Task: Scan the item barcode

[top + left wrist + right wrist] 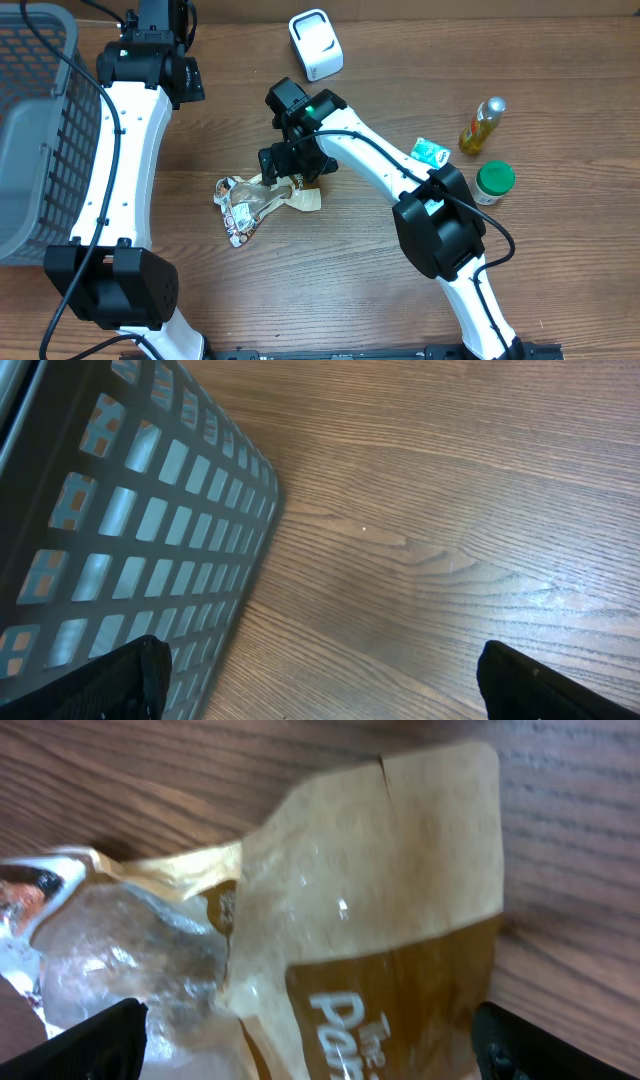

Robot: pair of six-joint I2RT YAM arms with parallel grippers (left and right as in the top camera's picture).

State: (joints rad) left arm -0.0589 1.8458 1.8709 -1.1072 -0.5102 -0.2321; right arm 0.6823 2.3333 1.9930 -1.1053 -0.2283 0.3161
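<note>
We find the right gripper (297, 172), jaws spread and empty, hovering over the 3 o'clock end of the snack pouch (250, 205), which stretches toward 8 o'clock.

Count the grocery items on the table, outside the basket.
4: a crumpled bag at centre under the right claw, and a bottle, a green packet and a green-lidded jar at right. The basket may hide more.
</note>
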